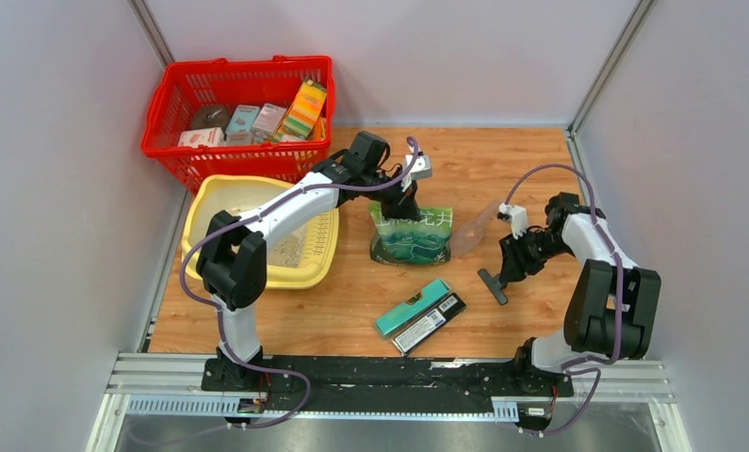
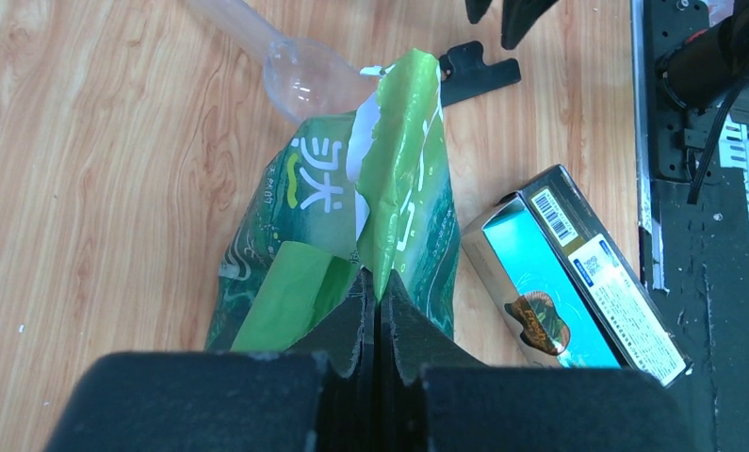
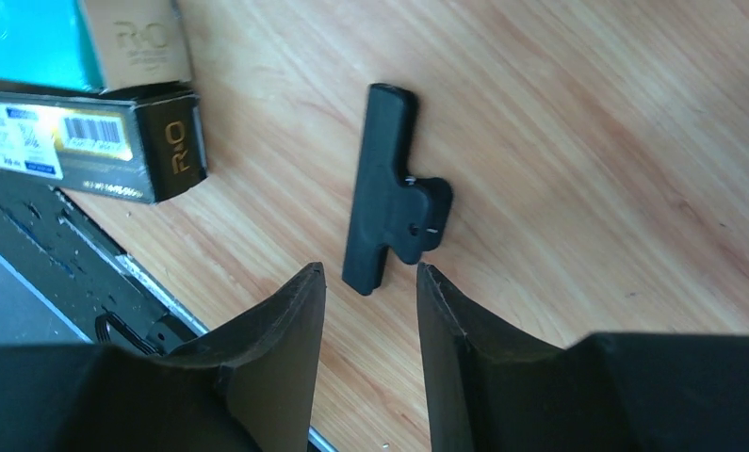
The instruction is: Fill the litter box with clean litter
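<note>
Nearest, lower centre of the overhead view: a teal box point(image 1: 413, 304) and a black box point(image 1: 430, 323), side by side and touching on the counter point(image 1: 285, 315). Not task items.

Lower right: right jaws, spread, nothing between them, hovering just above a black clip point(image 3: 389, 212) that lay flat on the wood. No contact visible.

Centre: green bag point(image 2: 333, 226), upright, top torn open, one flap standing. Left jaws pressed together, pinching the bag's upper edge at one thin point. Contents of the bag not visible.

Right of the bag: translucent scoop point(image 1: 474, 226), on the counter; near the bag or touching it, could not tell.

Left of centre: litter box point(image 1: 318, 273), flat on the counter, just beside the bag, partly covered by the left arm. Clean litter point(image 1: 290, 247): a thin patch on the cream floor, much of the floor bare. Judged partly filled; more needed.

Upper left: red basket point(image 1: 257, 162), packed with groceries, right behind the litter box.

Hazards, as judged:
- Grip was on one narrow strip of torn film. Lifting a loaded bag by it could tear the strip or let it slip, dropping the bag.
- Base unsupported, right jaws unoccupied. A tilt could swing the limp mouth wide of the rim and scatter granules over the counter.
- Scoop and clip lay close. A dragged bag could shove either.
</note>
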